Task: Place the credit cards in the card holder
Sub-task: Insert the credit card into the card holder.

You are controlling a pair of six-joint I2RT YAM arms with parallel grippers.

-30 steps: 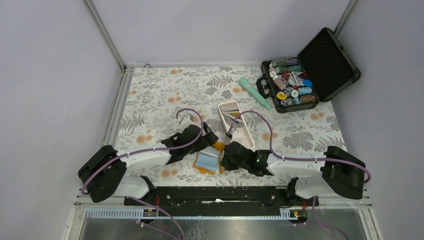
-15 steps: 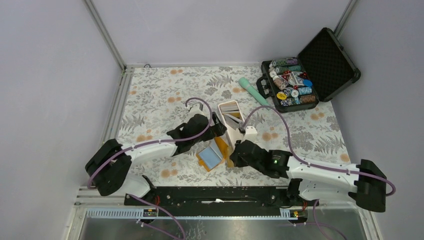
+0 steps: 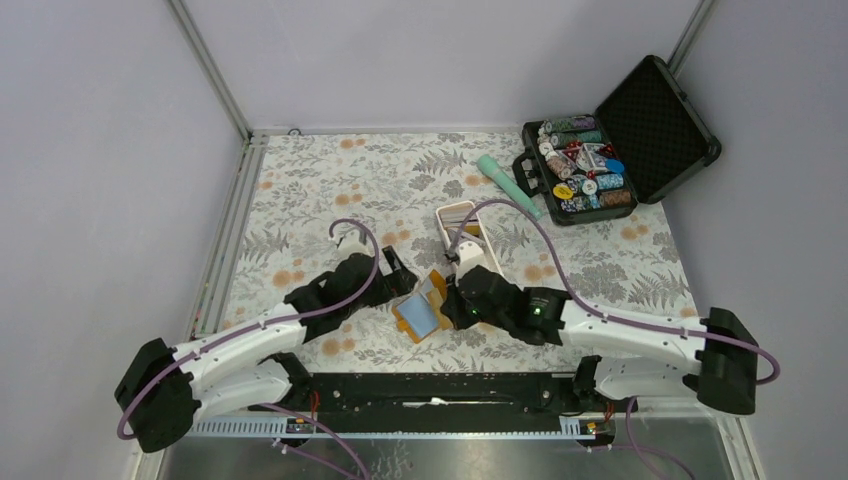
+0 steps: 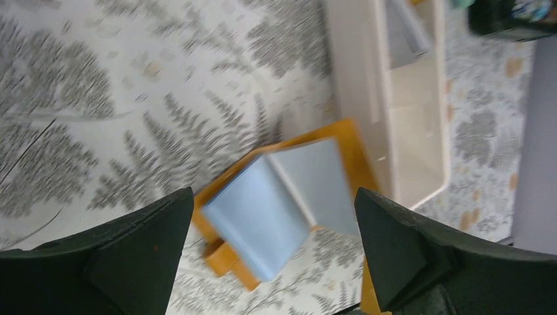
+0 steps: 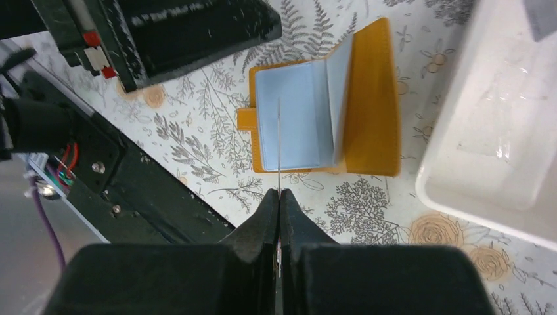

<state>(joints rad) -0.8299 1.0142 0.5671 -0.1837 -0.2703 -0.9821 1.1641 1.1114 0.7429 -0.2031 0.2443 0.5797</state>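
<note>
Only right wrist: edge-on credit card (image 5: 278, 144)

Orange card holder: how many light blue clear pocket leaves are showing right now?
2. One light blue pocket leaf lies flat on the snap-tab side of the orange leather-like card holder; the other stands up beside it, at the middle. More may lie hidden beneath.

Plain lilac-grey walls (image 3: 440, 60) close the space at 9, 12 and 3 o'clock, meeting at two slanted aluminium posts (image 3: 210, 70). The counter (image 3: 330, 180) wears a white cloth printed with grey ferns and small orange blossoms. An aluminium rail (image 3: 232, 220) edges it at 9 o'clock, and a black bar (image 3: 430, 388) crosses at 6 o'clock. The light is soft and even.
</note>
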